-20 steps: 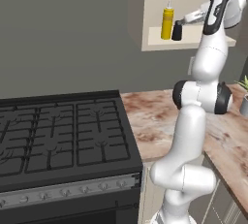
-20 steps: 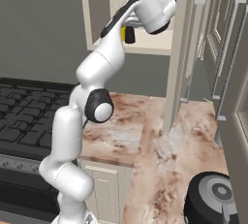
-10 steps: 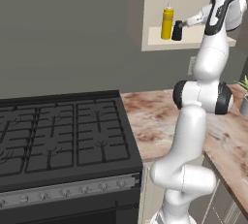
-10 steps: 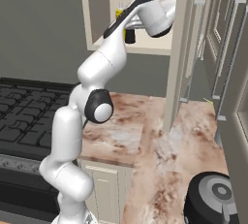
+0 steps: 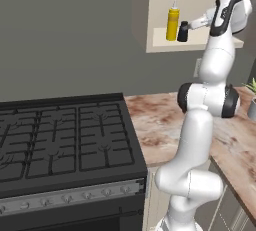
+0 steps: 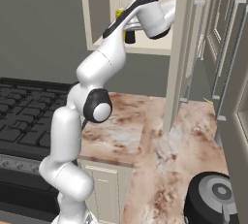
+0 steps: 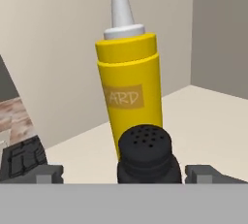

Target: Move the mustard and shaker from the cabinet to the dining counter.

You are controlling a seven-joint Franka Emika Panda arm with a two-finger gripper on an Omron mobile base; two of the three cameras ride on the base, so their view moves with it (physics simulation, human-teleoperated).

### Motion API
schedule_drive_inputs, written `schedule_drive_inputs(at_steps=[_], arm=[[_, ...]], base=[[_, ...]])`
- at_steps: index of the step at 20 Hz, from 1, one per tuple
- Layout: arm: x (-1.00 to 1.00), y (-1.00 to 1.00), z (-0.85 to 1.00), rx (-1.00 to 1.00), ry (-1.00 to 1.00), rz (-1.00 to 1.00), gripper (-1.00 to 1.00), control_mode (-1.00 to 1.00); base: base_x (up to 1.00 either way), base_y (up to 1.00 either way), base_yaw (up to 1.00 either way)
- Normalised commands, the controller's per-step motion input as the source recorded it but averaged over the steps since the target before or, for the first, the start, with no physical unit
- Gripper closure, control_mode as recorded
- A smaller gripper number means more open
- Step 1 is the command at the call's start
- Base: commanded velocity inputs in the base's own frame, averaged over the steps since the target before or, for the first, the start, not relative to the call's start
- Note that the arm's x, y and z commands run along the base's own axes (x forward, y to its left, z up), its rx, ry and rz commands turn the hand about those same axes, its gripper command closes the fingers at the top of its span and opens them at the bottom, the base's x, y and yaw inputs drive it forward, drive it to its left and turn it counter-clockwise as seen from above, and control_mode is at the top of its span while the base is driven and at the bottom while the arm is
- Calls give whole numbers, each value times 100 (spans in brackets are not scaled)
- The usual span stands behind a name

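Note:
The cabinet (image 5: 150, 10) stands open, and the mustard (image 5: 172, 23) is upright on its pale shelf (image 5: 162, 38). The black shaker (image 5: 183, 31) stands right beside the bottle, on the arm's side. My gripper (image 5: 193, 24) reaches in at shelf height, right at the shaker. In the hand view the shaker (image 7: 145, 152) sits close up in front of the mustard (image 7: 128, 82). My gripper (image 7: 125, 173) is open, one fingertip (image 7: 48, 173) on each side of the shaker with a gap to it. The right base view shows the shaker (image 6: 129, 37) under the hand. I cannot tell whether the marbled stretch at the right is the dining counter.
A black stove (image 5: 60, 135) fills the left. A marbled counter (image 5: 155, 117) adjoins it and runs toward the camera on the right (image 6: 169, 169). An open cabinet door (image 6: 180, 48) hangs right of the hand. A round black appliance (image 6: 210, 201) and a plant (image 5: 251, 87) stand on the counter.
The hand has edged a little further into the cabinet toward the shaker. Its jaws have stayed open, and the bottle and shaker have not moved.

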Motion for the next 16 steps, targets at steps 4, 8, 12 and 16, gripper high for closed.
schedule_drive_inputs(at_steps=[4,8,12,16], arm=[[25,10,0,0,0,0,-100,-100],[15,0,0,0,0,0,-100,-100],[2,0,0,0,0,0,100,-100],[-17,0,4,0,0,0,100,-100]], base=[[0,0,0],[0,0,0],[0,0,0],[0,0,0]])
